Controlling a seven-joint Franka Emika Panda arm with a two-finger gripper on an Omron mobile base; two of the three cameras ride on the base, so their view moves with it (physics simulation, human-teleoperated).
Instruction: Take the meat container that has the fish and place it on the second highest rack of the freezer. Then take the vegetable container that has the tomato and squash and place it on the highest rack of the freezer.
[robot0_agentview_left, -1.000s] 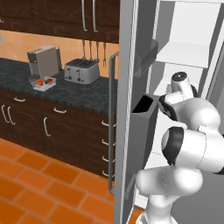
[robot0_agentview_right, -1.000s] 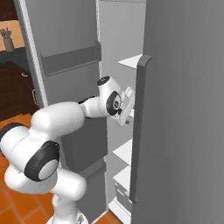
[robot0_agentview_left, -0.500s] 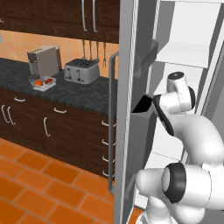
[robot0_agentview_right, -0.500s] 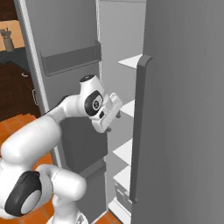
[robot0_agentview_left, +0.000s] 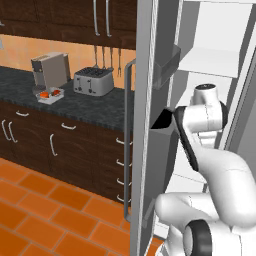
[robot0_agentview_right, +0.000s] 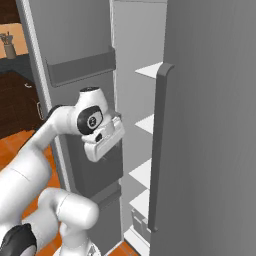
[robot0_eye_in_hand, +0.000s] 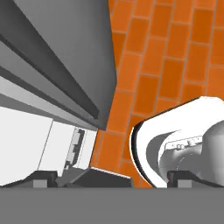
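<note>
Freezer (robot0_agentview_right: 145, 150) is open at center frame, white racks (robot0_agentview_right: 150, 70) stacked inside. Your pincer (robot0_agentview_right: 107, 142) hangs left of them, beside the door bin (can't tell if it's spread). A container (robot0_agentview_left: 48, 94) sits on the counter (robot0_agentview_left: 75, 102), left.

Grey freezer door (robot0_agentview_left: 150, 125), orange tiled floor (robot0_eye_in_hand: 166, 52), dark speckled counter (robot0_agentview_left: 75, 102).

Count on the surface (robot0_agentview_left: 85, 102): one toaster (robot0_agentview_left: 93, 81), one coffee machine (robot0_agentview_left: 50, 69), one container (robot0_agentview_left: 50, 94) holding red items. Freezer: four white racks (robot0_agentview_right: 150, 70), two door bins (robot0_agentview_right: 80, 68). Two long door handles (robot0_agentview_left: 128, 140).
</note>
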